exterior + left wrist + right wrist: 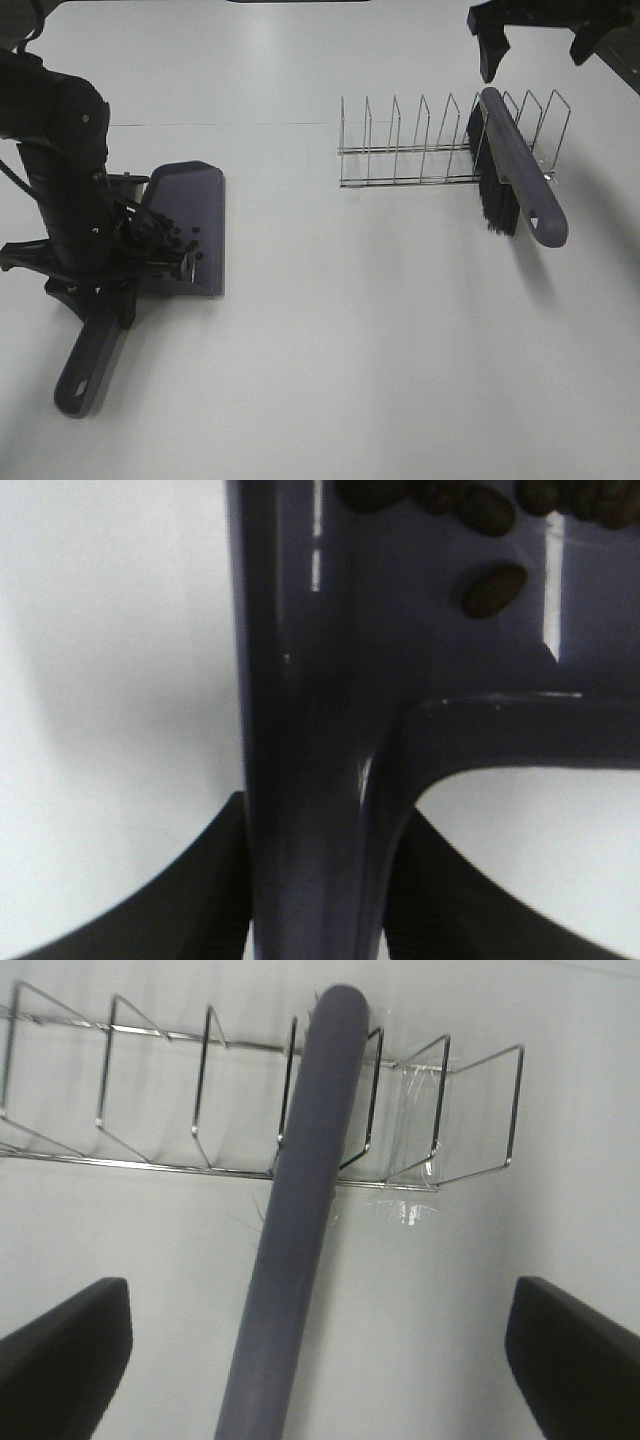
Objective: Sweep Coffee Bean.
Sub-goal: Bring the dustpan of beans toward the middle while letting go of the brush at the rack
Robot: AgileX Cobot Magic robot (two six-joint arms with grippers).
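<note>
Gripping dustpan (190, 225) handle — left gripper (315, 900) (right gripper (535, 45) spread, raised)

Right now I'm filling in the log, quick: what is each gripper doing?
Left gripper: shut on the dustpan handle, coffee beans in the pan.
Right gripper: open, holding nothing, above the brush resting in the wire rack.
</note>
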